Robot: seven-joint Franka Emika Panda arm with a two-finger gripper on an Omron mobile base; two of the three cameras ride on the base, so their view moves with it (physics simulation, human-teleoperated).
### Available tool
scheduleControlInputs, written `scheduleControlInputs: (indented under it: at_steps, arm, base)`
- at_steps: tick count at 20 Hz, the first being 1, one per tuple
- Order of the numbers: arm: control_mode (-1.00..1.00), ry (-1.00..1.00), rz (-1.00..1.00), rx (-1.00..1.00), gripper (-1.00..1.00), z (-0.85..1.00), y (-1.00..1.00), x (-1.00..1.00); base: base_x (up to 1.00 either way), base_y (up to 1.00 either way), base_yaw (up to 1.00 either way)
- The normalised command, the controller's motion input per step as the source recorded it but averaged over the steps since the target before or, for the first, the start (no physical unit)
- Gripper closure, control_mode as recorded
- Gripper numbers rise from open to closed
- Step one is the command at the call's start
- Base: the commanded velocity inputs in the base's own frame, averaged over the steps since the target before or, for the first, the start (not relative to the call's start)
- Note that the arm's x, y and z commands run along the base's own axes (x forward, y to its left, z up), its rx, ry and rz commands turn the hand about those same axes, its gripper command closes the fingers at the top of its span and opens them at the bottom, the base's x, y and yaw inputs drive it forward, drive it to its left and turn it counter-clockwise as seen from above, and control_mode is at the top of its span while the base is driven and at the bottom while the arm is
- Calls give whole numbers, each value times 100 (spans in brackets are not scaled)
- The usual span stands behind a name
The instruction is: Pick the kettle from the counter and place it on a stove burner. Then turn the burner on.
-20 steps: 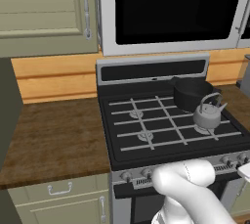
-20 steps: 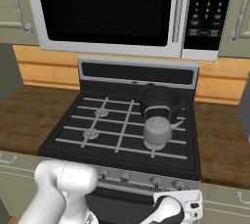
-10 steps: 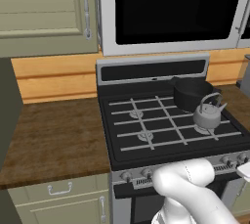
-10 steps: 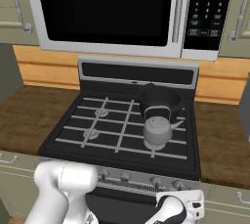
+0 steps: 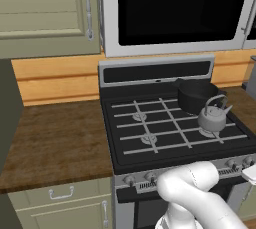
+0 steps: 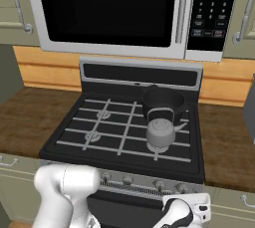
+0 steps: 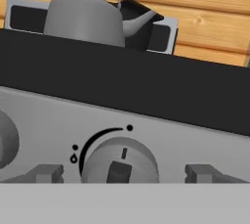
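I see the kettle (image 5: 213,118) on the front right stove burner (image 5: 209,133), black pot (image 5: 196,94) just behind; my jaws gape empty before 1 knob (image 7: 120,162).

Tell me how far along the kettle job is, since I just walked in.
Done: the kettle sits on the front right stove burner, in front of the black pot. In hand: the open gripper faces a stove knob, fingers either side. Left: turning the burner on.

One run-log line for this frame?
phase: knob approach | small shiny grey metal kettle: on front right burner | hand: open, straddling round grey stove knob | burner: not lit
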Motion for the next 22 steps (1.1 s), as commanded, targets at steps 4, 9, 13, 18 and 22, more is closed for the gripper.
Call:
scheduleControlInputs:
  at_steps: [4, 9, 13, 18, 22]
  arm:
    - [-100, 0, 0, 0, -100, -17, -6, 13]
    - [-100, 0, 0, 0, -100, -2, -3, 12]
    - [-100, 0, -1, 0, 100, 0, 0, 11]
    - [-100, 0, -1, 0, 100, 0, 0, 9]
    - [-100, 4, -3, 0, 100, 0, 16, -1]
  base:
    - [0, 0, 0]
    - [0, 0, 0]
    - [0, 0, 0]
    - [0, 0, 0]
    - [0, 0, 0]
